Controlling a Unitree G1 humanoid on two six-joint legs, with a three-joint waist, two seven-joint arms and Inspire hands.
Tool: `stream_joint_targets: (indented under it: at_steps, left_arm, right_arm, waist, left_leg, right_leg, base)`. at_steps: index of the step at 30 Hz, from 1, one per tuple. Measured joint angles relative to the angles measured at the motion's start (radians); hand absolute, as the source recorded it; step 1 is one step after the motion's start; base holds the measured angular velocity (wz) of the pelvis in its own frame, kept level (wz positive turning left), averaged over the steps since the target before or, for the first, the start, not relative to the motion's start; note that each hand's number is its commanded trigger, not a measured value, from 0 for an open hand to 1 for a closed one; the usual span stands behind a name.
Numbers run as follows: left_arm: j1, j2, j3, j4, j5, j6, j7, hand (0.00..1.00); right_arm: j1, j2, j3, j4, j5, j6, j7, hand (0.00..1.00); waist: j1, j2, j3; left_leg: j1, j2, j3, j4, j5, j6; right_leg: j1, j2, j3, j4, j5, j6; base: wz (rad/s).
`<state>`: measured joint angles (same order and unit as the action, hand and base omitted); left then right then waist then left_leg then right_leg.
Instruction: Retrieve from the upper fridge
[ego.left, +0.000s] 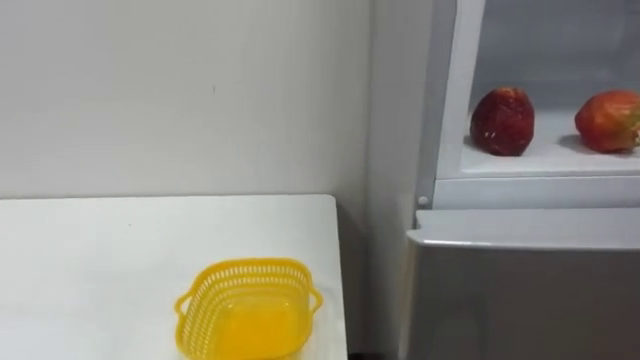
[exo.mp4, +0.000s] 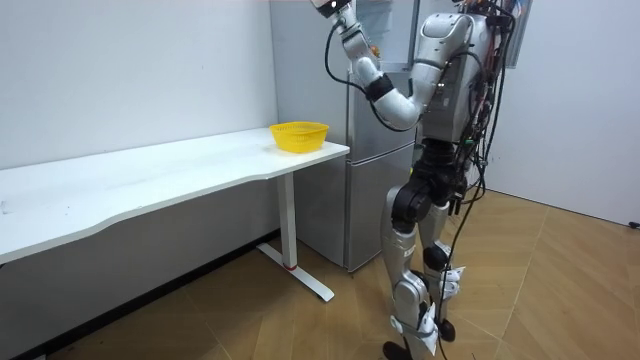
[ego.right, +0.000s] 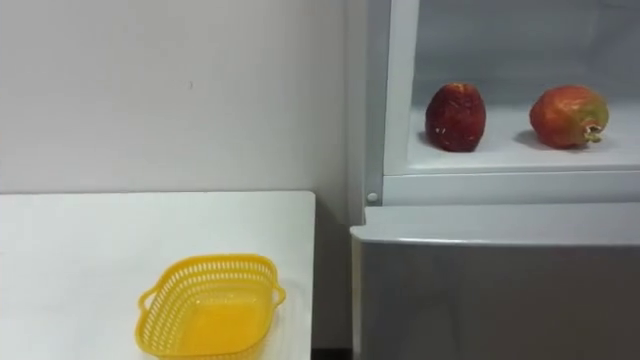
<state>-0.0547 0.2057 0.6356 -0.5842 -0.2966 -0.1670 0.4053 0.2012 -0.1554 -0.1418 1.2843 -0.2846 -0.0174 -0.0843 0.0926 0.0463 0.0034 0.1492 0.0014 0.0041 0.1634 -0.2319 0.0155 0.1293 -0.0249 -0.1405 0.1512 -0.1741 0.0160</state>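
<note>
From where I stand, the yellow basket (ego.left: 248, 310) waits on the white table (ego.left: 90, 250), and to its right the dark red fruit (ego.left: 503, 121) and red-orange fruit (ego.left: 608, 120) sit apart on the open upper fridge (ego.left: 520, 190) shelf. I'd reach in level over the sill and close on the nearer dark one without nudging its neighbour. The left hand (exo.mp4: 326, 6) is up high by the fridge top; I cannot tell whether its fingers are spread, curled or touching anything.

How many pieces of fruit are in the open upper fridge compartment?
2. A dark red fruit sits at the left of the fridge shelf, a red-and-green fruit to its right, apart. The view cuts off the shelf's right end, so more may be hidden.
</note>
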Motion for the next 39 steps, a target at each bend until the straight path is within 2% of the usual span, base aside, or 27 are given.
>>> stream_joint_targets:
  at_steps: [1,3,4,5,6,7,9,10,12,13,14,17,20,23,25,27,28,30,31,33,36,39]
  left_arm:
    - [0.025,0.0,0.009,0.022,-0.018,0.0,0.014,0.0]
    - [0.125,-0.001,0.027,0.118,-0.126,0.009,0.054,0.0]
    - [0.145,-0.001,0.033,0.146,-0.162,0.011,0.061,0.0]
    - [0.192,-0.002,0.037,0.21,-0.238,0.013,0.075,0.0]
    - [0.233,-0.011,0.034,0.279,-0.302,0.018,0.092,0.0]
    - [0.248,-0.019,0.033,0.317,-0.337,0.018,0.097,0.0]
    - [0.289,-0.049,0.007,0.509,-0.433,0.022,0.13,0.0]
    - [0.297,-0.051,-0.01,0.564,-0.444,0.026,0.137,0.0]
    - [0.315,-0.068,-0.067,0.785,-0.503,0.059,0.161,0.0]
    - [0.313,-0.073,-0.08,0.835,-0.522,0.061,0.164,0.0]
    - [0.312,-0.074,-0.113,0.931,-0.575,0.063,0.173,0.0]
    - [0.313,-0.079,-0.211,1.163,-0.672,0.069,0.171,0.0]
    - [0.31,-0.099,-0.231,1.358,-0.712,0.089,0.132,0.0]
    - [0.315,-0.108,-0.218,1.566,-0.63,0.11,0.068,0.0]
    - [0.32,-0.113,-0.216,1.64,-0.541,0.139,0.032,0.0]
    - [0.33,-0.114,-0.229,1.715,-0.384,0.169,-0.013,0.0]
    - [0.333,-0.113,-0.236,1.729,-0.342,0.174,-0.026,0.0]
    - [0.336,-0.113,-0.273,1.745,-0.171,0.205,-0.068,0.0]
    - [0.334,-0.113,-0.287,1.744,-0.131,0.211,-0.076,0.0]
    - [0.322,-0.107,-0.383,1.741,0.018,0.229,-0.099,0.0]
    - [0.285,-0.106,-0.448,1.742,0.139,0.241,-0.126,0.0]
    - [0.256,-0.105,-0.48,1.737,0.193,0.245,-0.152,0.0]
  right_arm:
    - [0.001,0.0,0.0,0.0,-0.001,0.008,0.0,0.0]
    - [0.004,0.0,-0.002,-0.003,-0.005,0.039,0.002,0.0]
    - [0.005,0.0,-0.005,-0.004,-0.004,0.045,0.003,0.0]
    - [0.016,-0.001,-0.01,-0.01,0.003,0.061,0.004,0.0]
    - [0.016,-0.002,-0.008,-0.018,0.004,0.071,0.004,0.0]
    - [0.016,-0.002,-0.007,-0.018,0.005,0.078,0.005,0.0]
    - [0.015,-0.002,-0.008,-0.025,0.004,0.103,0.014,0.0]
    - [0.013,-0.002,-0.008,-0.026,0.003,0.108,0.014,0.0]
    - [-0.001,0.001,0.001,-0.028,0.005,0.121,0.015,0.0]
    - [-0.005,0.003,0.002,-0.029,0.005,0.123,0.016,0.0]
    - [-0.013,0.007,0.002,-0.031,0.004,0.128,0.019,0.0]
    - [-0.029,0.005,0.0,-0.03,0.003,0.128,0.022,0.0]
    - [-0.036,0.005,0.0,-0.029,-0.013,0.128,0.024,0.0]
    - [-0.025,0.008,-0.003,-0.029,-0.04,0.139,0.036,0.0]
    - [-0.021,0.01,-0.007,-0.034,-0.064,0.148,0.048,0.0]
    - [-0.016,0.008,-0.009,-0.021,-0.075,0.151,0.054,0.0]
    - [-0.016,0.008,-0.008,-0.014,-0.077,0.151,0.054,0.0]
    - [-0.02,0.009,-0.004,-0.008,-0.068,0.161,0.061,0.0]
    - [-0.022,0.008,0.0,-0.008,-0.069,0.165,0.066,0.0]
    - [-0.04,0.007,0.03,0.0,-0.067,0.173,0.078,0.0]
    - [-0.049,0.007,0.081,0.004,-0.064,0.173,0.08,0.0]
    - [-0.05,0.007,0.098,0.004,-0.058,0.177,0.081,0.0]
  waist:
    - [-0.001,-0.001,0.0007]
    - [-0.001,-0.002,-0.0012]
    - [-0.002,0.004,0.0007]
    - [-0.001,-0.001,-0.0031]
    - [0.003,0.003,-0.0045]
    - [0.003,0.002,-0.0051]
    - [0.005,-0.004,-0.0088]
    - [0.004,0.001,-0.0062]
    - [0.006,-0.012,-0.0093]
    - [0.005,-0.012,-0.0125]
    - [-0.003,-0.022,-0.0141]
    - [-0.007,-0.041,-0.0107]
    - [-0.004,-0.041,-0.0089]
    - [-0.004,-0.033,-0.0099]
    - [-0.005,-0.03,-0.0088]
    - [-0.008,-0.034,-0.0044]
    - [-0.008,-0.034,-0.004]
    - [-0.011,-0.034,-0.0021]
    - [-0.014,-0.034,-0.0021]
    - [-0.037,-0.034,-0.0022]
    - [-0.06,-0.035,-0.0023]
    - [-0.067,-0.036,-0.0028]
  left_leg:
    - [0.0,-0.001,-0.002,0.0,0.0,0.0]
    - [-0.001,-0.002,-0.007,0.001,-0.002,0.002]
    - [-0.002,-0.002,-0.009,0.001,-0.002,0.002]
    - [-0.004,-0.004,-0.01,0.001,-0.001,0.002]
    - [-0.004,-0.003,-0.01,0.001,-0.001,0.002]
    - [-0.004,-0.003,-0.01,0.002,-0.001,0.002]
    - [-0.004,-0.003,-0.009,0.004,0.0,0.001]
    - [-0.003,-0.003,-0.009,0.004,0.0,0.001]
    - [-0.006,-0.004,-0.013,0.005,0.0,0.001]
    - [-0.007,-0.004,-0.016,0.005,0.0,0.001]
    - [-0.01,-0.004,-0.021,0.005,0.0,0.001]
    - [-0.006,-0.004,-0.024,0.003,-0.001,0.001]
    - [0.003,-0.003,-0.014,-0.008,-0.002,0.003]
    - [0.02,0.001,-0.008,-0.02,-0.002,0.003]
    - [0.019,0.001,-0.008,-0.02,-0.003,0.003]
    - [0.017,0.001,-0.011,-0.02,-0.003,0.003]
    - [0.017,0.001,-0.011,-0.02,-0.003,0.003]
    - [0.011,0.001,-0.017,-0.016,-0.004,0.002]
    - [0.008,0.0,-0.016,-0.015,-0.005,0.002]
    - [-0.002,0.0,-0.018,-0.003,-0.004,0.001]
    - [-0.003,0.0,-0.022,0.003,-0.004,0.001]
    - [-0.002,0.0,-0.019,0.002,-0.004,0.001]
  right_leg:
    - [-0.002,0.0,-0.001,0.001,0.0,0.0]
    - [-0.01,-0.001,-0.001,0.008,-0.006,0.0]
    - [-0.014,-0.002,-0.002,0.015,-0.009,0.0]
    - [-0.021,-0.004,-0.001,0.027,-0.015,-0.001]
    - [-0.026,-0.006,-0.003,0.036,-0.016,-0.003]
    - [-0.026,-0.007,-0.007,0.037,-0.016,-0.003]
    - [-0.027,-0.007,-0.007,0.039,-0.016,-0.004]
    - [-0.027,-0.007,-0.008,0.038,-0.016,-0.003]
    - [-0.025,-0.007,-0.013,0.04,-0.016,-0.003]
    - [-0.025,-0.007,-0.015,0.038,-0.016,-0.003]
    - [-0.024,-0.007,-0.022,0.036,-0.016,-0.003]
    - [-0.012,-0.007,-0.024,0.034,-0.016,-0.003]
    - [-0.011,-0.005,-0.013,0.032,-0.017,-0.002]
    - [-0.001,-0.002,-0.008,0.033,-0.017,-0.002]
    - [-0.001,-0.002,-0.011,0.033,-0.017,-0.002]
    - [0.0,-0.002,-0.014,0.032,-0.017,-0.002]
    - [0.001,-0.002,-0.015,0.032,-0.017,-0.002]
    - [0.001,-0.004,-0.019,0.031,-0.017,-0.002]
    - [0.001,-0.005,-0.022,0.03,-0.017,-0.002]
    - [0.005,-0.005,-0.027,0.02,-0.016,-0.003]
    - [0.009,-0.004,-0.027,0.02,-0.016,-0.003]
    - [0.008,-0.004,-0.027,0.02,-0.016,-0.004]
  base:
    - [0.05]
    - [0.06]
    - [0.05]
    - [0.0]
    - [0.0]
    - [0.0]
    - [0.0]
    - [0.0]
    - [0.04]
    - [0.09]
    - [0.12]
    - [0.04]
    - [-0.07]
    - [-0.06]
    - [0.02]
    - [0.05]
    - [0.0]
    - [0.05]
    - [0.12]
    - [0.11]
    - [0.07]
    - [-0.05]
